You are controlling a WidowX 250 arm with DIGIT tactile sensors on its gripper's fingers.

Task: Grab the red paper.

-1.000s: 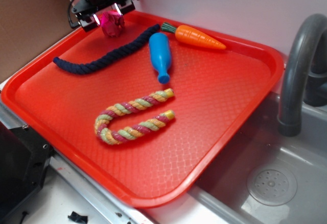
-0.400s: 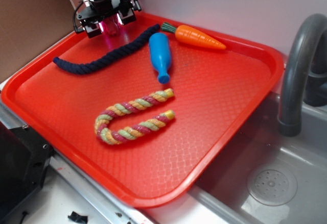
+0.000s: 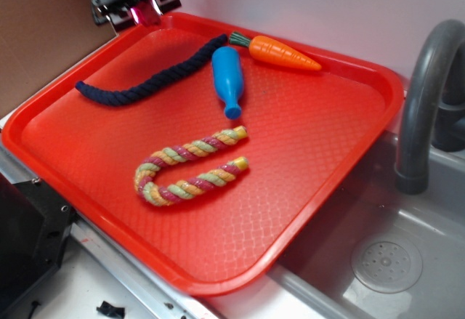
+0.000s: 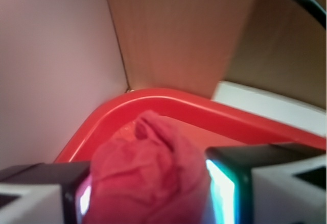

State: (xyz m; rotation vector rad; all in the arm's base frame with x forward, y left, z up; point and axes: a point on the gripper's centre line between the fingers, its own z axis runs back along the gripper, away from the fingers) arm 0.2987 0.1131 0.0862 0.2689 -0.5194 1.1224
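Observation:
The red paper (image 4: pixel 150 175), a wrinkly dark red ball, fills the space between my gripper's (image 4: pixel 148 193) two fingers in the wrist view, and both lit pads press against its sides. In the exterior view my gripper (image 3: pixel 142 10) hangs above the far left corner of the red tray (image 3: pixel 312 188), and only a pink sliver of the red paper (image 3: pixel 144 14) shows between the fingers. The paper is off the tray floor.
On the tray lie a dark blue rope (image 3: pixel 149 79), a blue bottle (image 3: pixel 227 79), an orange toy carrot (image 3: pixel 280 52) and a striped rope (image 3: pixel 190 168). A brown board (image 3: pixel 36 35) stands left. A sink (image 3: pixel 385 261) and grey faucet (image 3: pixel 425 94) are right.
The gripper closed round the red paper at the tray's far left corner, then rose and moved slightly left with the paper in it.

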